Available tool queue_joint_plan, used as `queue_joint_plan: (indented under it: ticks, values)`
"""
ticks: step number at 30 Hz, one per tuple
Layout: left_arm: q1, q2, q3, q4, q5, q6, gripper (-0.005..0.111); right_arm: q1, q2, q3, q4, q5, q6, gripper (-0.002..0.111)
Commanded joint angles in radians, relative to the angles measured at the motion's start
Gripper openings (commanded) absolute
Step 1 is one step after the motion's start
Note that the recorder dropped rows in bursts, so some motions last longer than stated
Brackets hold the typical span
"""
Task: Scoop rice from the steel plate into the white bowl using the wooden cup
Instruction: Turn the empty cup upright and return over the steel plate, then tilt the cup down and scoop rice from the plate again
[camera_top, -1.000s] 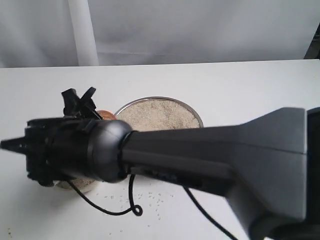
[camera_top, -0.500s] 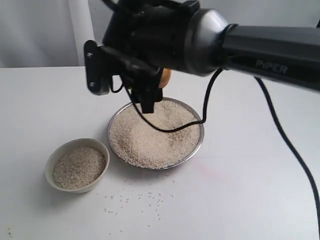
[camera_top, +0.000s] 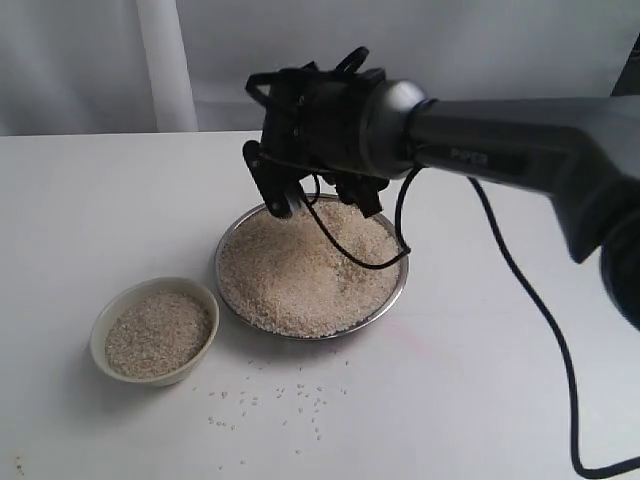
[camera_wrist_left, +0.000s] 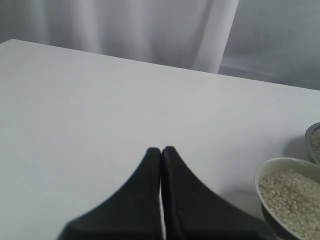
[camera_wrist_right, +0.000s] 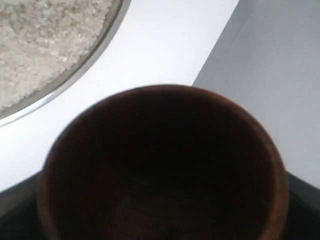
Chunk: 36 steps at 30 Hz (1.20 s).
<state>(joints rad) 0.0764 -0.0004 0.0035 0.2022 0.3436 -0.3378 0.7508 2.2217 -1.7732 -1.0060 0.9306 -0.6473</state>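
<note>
Your right gripper (camera_top: 322, 200) hangs over the steel plate (camera_top: 219, 265) at its 12 o'clock rim, the arm reaching in from 3 o'clock. Its jaws are spread wide and clamped on the wooden cup (camera_wrist_right: 165, 165); the right wrist view shows dark jaw on either side of it. The cup's mouth faces that camera, and the inside looks dark and bare (no grains that I can make out). From the outside camera the cup is hidden behind the gripper body.

The rice (camera_top: 300, 275) fills the plate nearly to the edge. The white bowl (camera_top: 150, 284) sits at 8 o'clock from the plate, close beside it but not touching, and is well filled with rice too. Loose grains (camera_top: 300, 392) are scattered on the table (camera_top: 480, 400) at 6 o'clock from the plate.

Your left gripper (camera_wrist_left: 161, 152) is off to the side, fingers pressed together on nothing, well above bare table with the bowl just ahead of it.
</note>
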Motion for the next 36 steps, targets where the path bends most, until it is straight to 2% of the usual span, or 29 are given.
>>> queue_joint_plan:
  ticks: [1, 20, 36]
  values:
    - [-0.006, 0.000, -0.004, -0.006, -0.006, -0.002, 0.000, -0.003, 0.061, -0.004, -0.104, -0.028, -0.003, 0.000]
    - [-0.006, 0.000, -0.004, -0.006, -0.006, -0.002, 0.000, -0.003, 0.174, -0.004, -0.159, -0.046, -0.003, 0.000]
    - [-0.006, 0.000, -0.004, -0.006, -0.006, -0.002, 0.000, 0.030, 0.178, -0.004, -0.025, -0.077, -0.086, 0.000]
